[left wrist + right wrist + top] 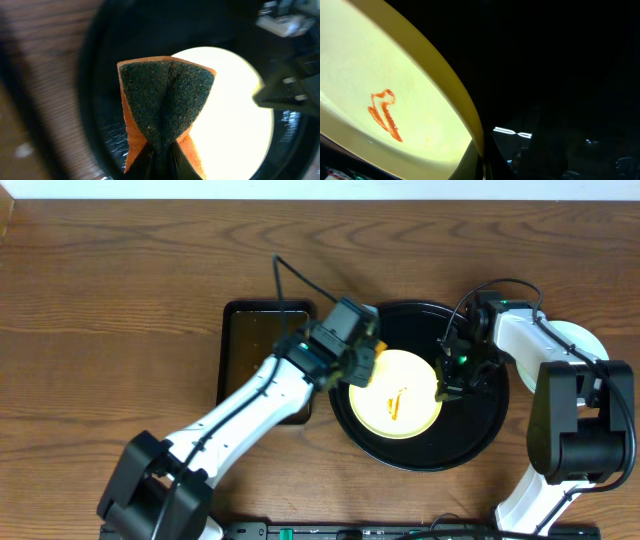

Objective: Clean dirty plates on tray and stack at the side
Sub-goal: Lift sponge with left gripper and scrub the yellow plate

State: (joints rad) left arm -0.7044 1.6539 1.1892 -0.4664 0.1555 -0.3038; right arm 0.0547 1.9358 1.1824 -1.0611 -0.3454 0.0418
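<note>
The left gripper (362, 364) is hovering over the left edge of the yellow plate (385, 422), and its fingers are pressing tight on a sponge (165, 100). The sponge is folding in the middle, with the dark green rough side facing outward and the orange sides showing at the edges. The yellow plate is lying inside the black tray (482, 420), a little toward the tray's left side, and it is carrying an orange smear (397, 405) near its middle. The right gripper (445, 385) is staying at the right edge of this plate; in the right wrist view the rim is running down between its fingers, so it is pinching the rim. A dark rectangular pan (250, 350) is sitting just left of the tray on the wooden table (100, 330). A pale plate (582, 338) is lying to the right of the tray, partly hiding under the right arm
</note>
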